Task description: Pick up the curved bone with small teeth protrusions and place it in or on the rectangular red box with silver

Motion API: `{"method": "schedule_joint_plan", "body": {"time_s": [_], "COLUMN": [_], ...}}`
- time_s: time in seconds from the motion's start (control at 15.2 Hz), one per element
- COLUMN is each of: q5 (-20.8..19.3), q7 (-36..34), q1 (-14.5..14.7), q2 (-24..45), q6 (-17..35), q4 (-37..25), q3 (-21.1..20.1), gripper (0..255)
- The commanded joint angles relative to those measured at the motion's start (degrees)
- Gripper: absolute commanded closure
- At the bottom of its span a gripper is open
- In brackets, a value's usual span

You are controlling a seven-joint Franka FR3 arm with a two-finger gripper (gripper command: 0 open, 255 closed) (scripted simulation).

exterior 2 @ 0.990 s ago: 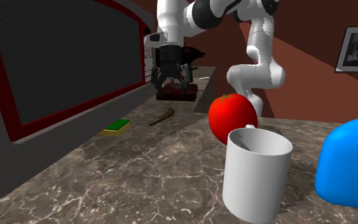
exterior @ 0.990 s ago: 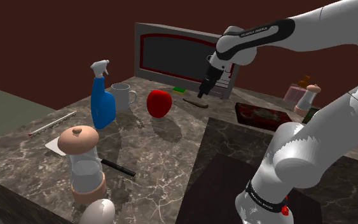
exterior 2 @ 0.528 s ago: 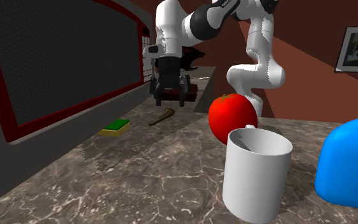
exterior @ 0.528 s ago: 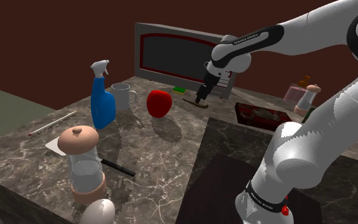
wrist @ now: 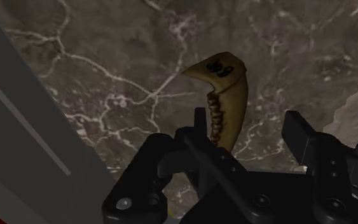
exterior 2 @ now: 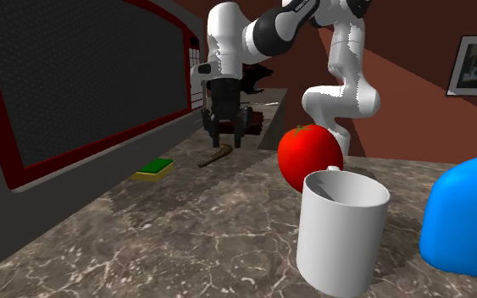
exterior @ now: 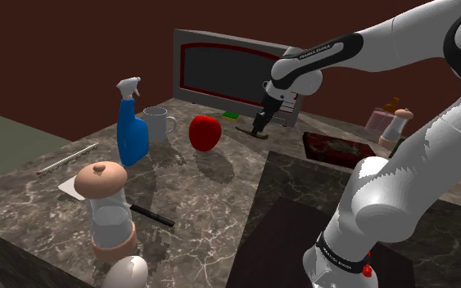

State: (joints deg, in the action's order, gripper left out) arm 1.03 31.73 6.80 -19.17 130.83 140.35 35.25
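Observation:
The curved tan bone (wrist: 225, 89) with a row of small teeth lies flat on the marble counter (exterior: 179, 172), near the microwave's front. My black gripper (wrist: 247, 122) hovers just above it, open, and the bone's near end sits beside one finger (wrist: 199, 127) without being clasped. In the shoulder view the gripper (exterior: 259, 128) hangs over the bone (exterior: 253, 133). From the second exterior view, the fingertips (exterior 2: 213, 135) stand a little above the bone (exterior 2: 215, 156). The dark red rectangular box (exterior: 335, 149) lies on the counter to the shoulder view's right of the gripper.
A grey microwave with red trim (exterior: 228, 74) stands close behind the gripper. A green sponge (exterior: 232, 114) lies at its foot. A red apple (exterior: 205, 132), white mug (exterior: 159, 123), blue spray bottle (exterior: 132, 131), grinder (exterior: 110, 209) and black-handled spatula (exterior: 151, 215) occupy the counter.
The gripper has dropped lower and shifted slightly toward the shoulder view's left, ending close above the bone. The bone has not moved.

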Motion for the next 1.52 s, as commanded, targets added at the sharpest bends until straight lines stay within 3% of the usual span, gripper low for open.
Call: {"method": "schedule_joint_plan", "body": {"time_s": [0.0,0.53,0.59,0.79,1.45], "q5": [0.00,0.00,0.00,4.24,7.16], "q7": [0.00,0.02,0.02,-7.13,-5.04], "q1": [0.00,0.00,0.00,0.31,1.46], "q2": [0.03,0.01,0.01,5.61,9.18], "q6": [0.01,0.03,0.03,-7.37,-1.60], "q4": [0.01,0.03,0.03,-9.20,-6.30], "q3": [0.01,0.01,0.01,0.51,1.23], "gripper": [255,255,0,0,0]}}
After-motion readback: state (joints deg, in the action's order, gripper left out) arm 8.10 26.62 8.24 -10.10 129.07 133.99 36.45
